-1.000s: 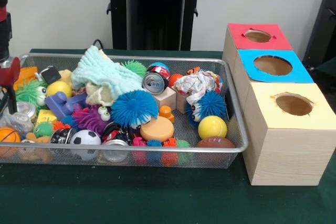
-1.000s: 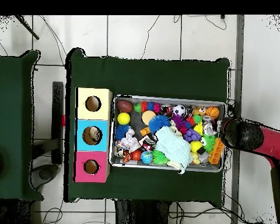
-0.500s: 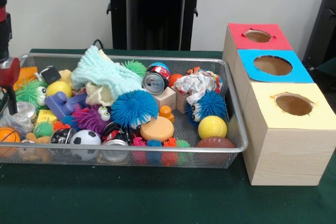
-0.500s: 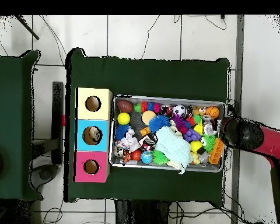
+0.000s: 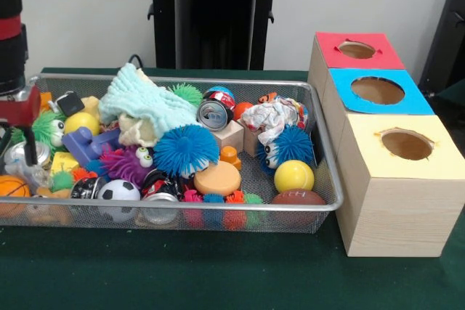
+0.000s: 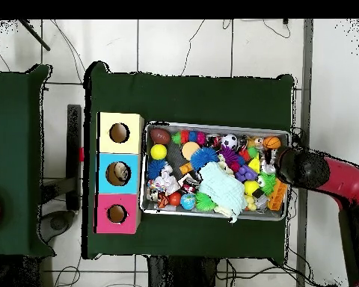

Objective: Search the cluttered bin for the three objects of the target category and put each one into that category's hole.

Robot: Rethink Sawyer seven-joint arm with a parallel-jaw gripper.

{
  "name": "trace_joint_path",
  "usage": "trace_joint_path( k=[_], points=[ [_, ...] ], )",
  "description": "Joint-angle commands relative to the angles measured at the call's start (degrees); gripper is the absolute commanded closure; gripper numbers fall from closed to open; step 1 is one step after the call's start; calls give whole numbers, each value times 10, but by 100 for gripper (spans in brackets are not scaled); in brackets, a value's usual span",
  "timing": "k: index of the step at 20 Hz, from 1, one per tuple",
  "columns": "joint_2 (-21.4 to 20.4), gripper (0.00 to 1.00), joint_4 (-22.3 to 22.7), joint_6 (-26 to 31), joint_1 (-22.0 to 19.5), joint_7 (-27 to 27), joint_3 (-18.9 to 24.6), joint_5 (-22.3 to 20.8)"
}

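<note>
Silver mesh, the cluttered bin (image 5: 320, 143) sits just beside the three wooden boxes (image 5: 396, 179), brimming with toys. Since the earlier frames the gripper (image 5: 25, 147) has slid inward over the bin's end farthest from the boxes, now above the green fuzzy toy (image 5: 40, 127), likely starting its search. It is released, not clenched.

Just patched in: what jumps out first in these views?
The wire bin crammed with bright toys, a pale teal cloth heaped on top beside a blue spiky ball. To its right in the front view stand three boxes with holes: red, blue, yellow. The red arm reaches over the bin's opposite end.
</note>
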Motion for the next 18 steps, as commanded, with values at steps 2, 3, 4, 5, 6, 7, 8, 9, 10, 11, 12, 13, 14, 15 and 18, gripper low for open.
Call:
trace_joint_path(
  k=[2,3,4,5,6,7,8,9,10,11,12,13,14,15,18],
  points=[
    [102,0,5,-35,20,-25,32,-7],
    [106,0,3,-33,20,-29,34,-5],
    [108,0,3,-35,19,-30,35,-4],
    [109,0,4,-38,20,-26,34,-3],
    [109,0,5,-41,19,-23,33,-3],
    [110,0,6,-44,21,-19,32,-3],
    [110,0,7,-48,21,-17,31,-3],
    [112,0,5,-49,22,-17,31,-3],
    [116,0,1,-47,21,-24,35,-2],
    [120,0,-2,-43,22,-28,36,0],
    [118,0,-2,-41,23,-30,34,-2],
    [116,0,2,-53,21,-27,34,-5],
    [114,100,4,-59,20,-27,34,-8],
    [113,100,4,-61,20,-29,33,-11],
    [112,100,5,-70,18,-39,36,-19]
  ],
)
